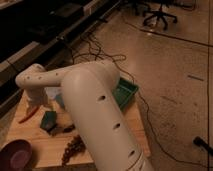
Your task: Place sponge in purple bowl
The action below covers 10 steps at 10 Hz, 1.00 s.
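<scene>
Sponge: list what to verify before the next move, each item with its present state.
1. Sponge in view: ok.
2. Gripper close above the sponge: not ok, it is still high.
3. Gripper's hold on the sponge: not ok, the jaws are open.
4. Purple bowl in view at the near corner of the table, nothing seen inside: ok.
5. Bare table between sponge and bowl: ok.
6. Sponge in the bowl: not ok, they are apart.

You look into a dim room. A speckled floor (172, 70) fills the right of the frame, with black cables (98, 49) trailing across it. An office chair (159, 13) stands upper right, and dark shelving (42, 25) runs along the upper left.
</scene>
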### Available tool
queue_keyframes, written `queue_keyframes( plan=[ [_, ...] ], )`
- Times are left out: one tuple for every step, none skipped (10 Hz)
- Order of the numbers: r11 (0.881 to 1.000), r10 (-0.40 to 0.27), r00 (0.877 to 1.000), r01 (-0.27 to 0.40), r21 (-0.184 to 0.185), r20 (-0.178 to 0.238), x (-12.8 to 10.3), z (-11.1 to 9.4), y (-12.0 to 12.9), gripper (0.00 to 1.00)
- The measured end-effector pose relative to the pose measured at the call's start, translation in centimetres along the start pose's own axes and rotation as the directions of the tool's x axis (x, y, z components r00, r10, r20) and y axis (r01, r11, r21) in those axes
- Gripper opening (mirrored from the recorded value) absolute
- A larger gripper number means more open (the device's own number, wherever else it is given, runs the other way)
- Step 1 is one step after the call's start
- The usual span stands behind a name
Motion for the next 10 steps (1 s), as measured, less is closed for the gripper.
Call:
queue_keyframes(
  plan=[
    [1.000, 0.014, 1.000, -0.014, 0.007, 0.002, -0.1, 0.1, -0.1, 0.80],
    [0.999, 0.030, 1.000, -0.030, 0.016, 0.005, -0.2, 0.3, -0.1, 0.80],
    [0.999, 0.042, 0.999, -0.042, 0.024, 0.006, -0.3, 0.5, -0.1, 0.80],
    [0.998, 0.047, 0.999, -0.047, 0.029, 0.005, -0.4, 0.9, 0.1, 0.80],
    [0.998, 0.050, 0.999, -0.050, 0.028, 0.005, -0.5, 1.2, 0.0, 0.80],
    [0.998, 0.053, 0.999, -0.053, 0.027, 0.006, -0.6, 1.5, -0.1, 0.80],
    [0.998, 0.056, 0.998, -0.056, 0.028, 0.008, -0.8, 1.8, -0.2, 0.80],
    [0.998, 0.054, 0.998, -0.055, 0.033, 0.014, -1.0, 2.1, -0.2, 0.80],
    [0.998, 0.052, 0.999, -0.052, 0.034, 0.015, -1.1, 2.6, 0.1, 0.80],
    [0.998, 0.050, 0.999, -0.051, 0.033, 0.017, -1.2, 2.9, 0.2, 0.80]
  ],
)
